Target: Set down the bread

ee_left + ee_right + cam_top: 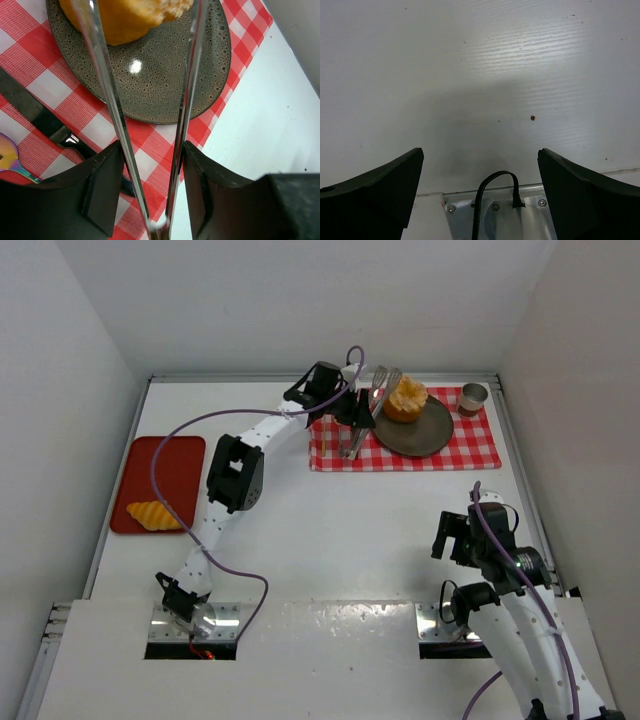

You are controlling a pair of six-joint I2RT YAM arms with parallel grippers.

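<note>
The round golden bun point(405, 400) sits on a dark speckled plate point(420, 432); in the left wrist view the bun point(125, 20) is at the top edge. My left gripper point(352, 405) is shut on metal tongs point(385, 380). Its fingers point(107, 180) press the two shiny tong arms point(107, 100), which are both held up to the left of the bun. The arms stand apart. The croissant point(152, 513) lies on a red tray point(170, 465) at the far left. My right gripper point(455, 535) is open and empty over bare table point(480, 155).
The plate point(165, 75) rests on a red-and-white checked cloth point(470, 445). A knife point(45, 122) and a spoon point(12, 157) lie on the cloth left of the plate. A small metal cup point(473, 398) stands at the cloth's back right corner. White walls surround the table.
</note>
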